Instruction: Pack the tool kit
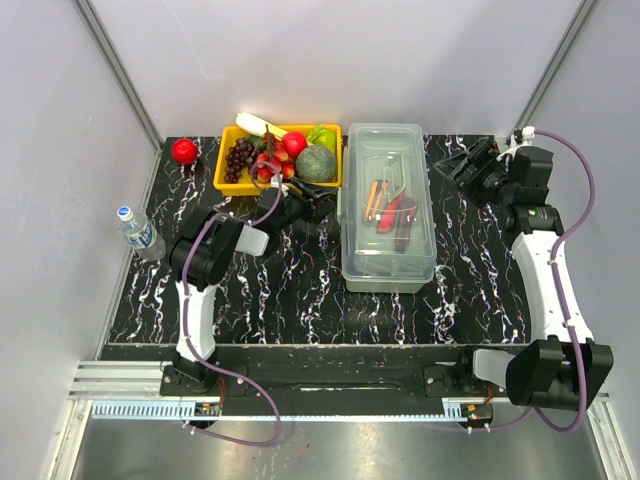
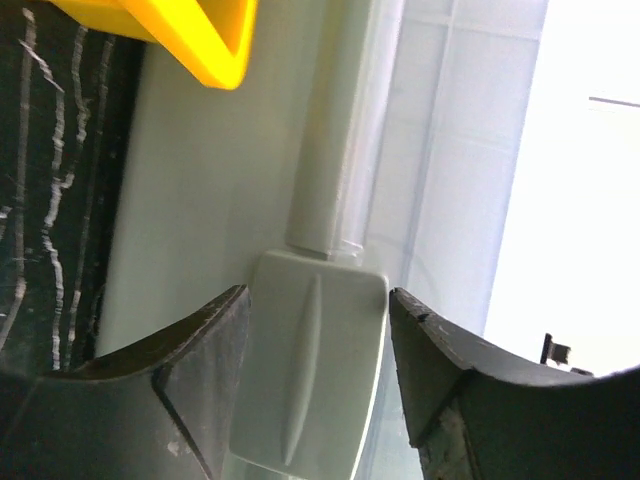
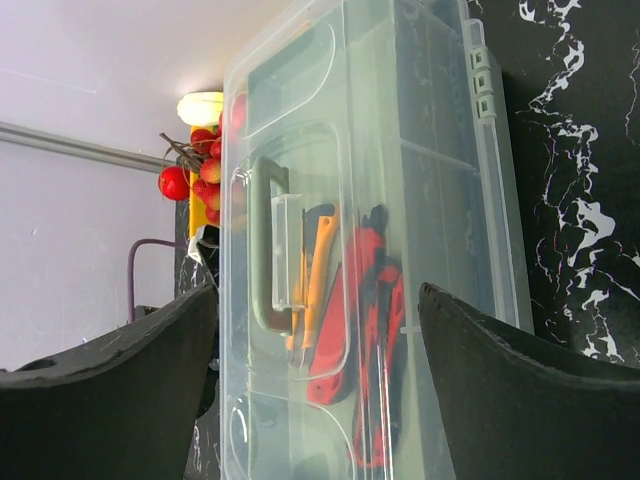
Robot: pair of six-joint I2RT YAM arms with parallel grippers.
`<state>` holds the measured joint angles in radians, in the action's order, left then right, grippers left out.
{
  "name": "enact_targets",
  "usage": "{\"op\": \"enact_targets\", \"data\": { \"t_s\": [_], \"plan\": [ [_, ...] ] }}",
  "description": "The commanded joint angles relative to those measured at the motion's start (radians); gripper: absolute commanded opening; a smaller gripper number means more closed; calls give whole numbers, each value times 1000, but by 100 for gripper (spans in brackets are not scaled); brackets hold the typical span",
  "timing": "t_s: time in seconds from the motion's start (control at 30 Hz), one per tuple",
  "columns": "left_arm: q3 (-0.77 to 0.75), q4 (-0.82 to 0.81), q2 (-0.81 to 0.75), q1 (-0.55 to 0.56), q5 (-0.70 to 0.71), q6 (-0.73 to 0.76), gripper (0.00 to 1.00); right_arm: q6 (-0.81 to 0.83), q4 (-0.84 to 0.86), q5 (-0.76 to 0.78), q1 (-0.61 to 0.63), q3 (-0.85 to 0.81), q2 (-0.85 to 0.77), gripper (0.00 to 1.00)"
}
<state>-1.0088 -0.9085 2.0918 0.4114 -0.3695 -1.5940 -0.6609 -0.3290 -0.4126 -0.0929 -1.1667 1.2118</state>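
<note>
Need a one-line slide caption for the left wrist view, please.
Left wrist view: open fingers flank the latch on the side of the toolbox, with a corner of the yellow tray above.

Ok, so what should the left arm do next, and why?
Probably nudge the left tool forward and press the latch flat against the box. The lid looks down already, and the latch sits right between the open fingers, though whether it has clicked shut is hard to tell.
</note>
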Motion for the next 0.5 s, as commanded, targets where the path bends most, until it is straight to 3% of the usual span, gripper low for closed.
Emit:
{"op": "enact_targets", "data": {
  "t_s": [0.0, 0.17, 0.47],
  "plan": [
    [53, -278, 14, 44, 20, -93, 64, -5, 67, -43, -4, 30, 3, 88],
    [58, -325, 36, 70, 53, -162, 66, -2, 82, -103, -4, 48, 26, 89],
    [78, -372, 8, 75, 69, -132, 65, 14, 76, -137, -2, 70, 54, 89]
  ]
}}
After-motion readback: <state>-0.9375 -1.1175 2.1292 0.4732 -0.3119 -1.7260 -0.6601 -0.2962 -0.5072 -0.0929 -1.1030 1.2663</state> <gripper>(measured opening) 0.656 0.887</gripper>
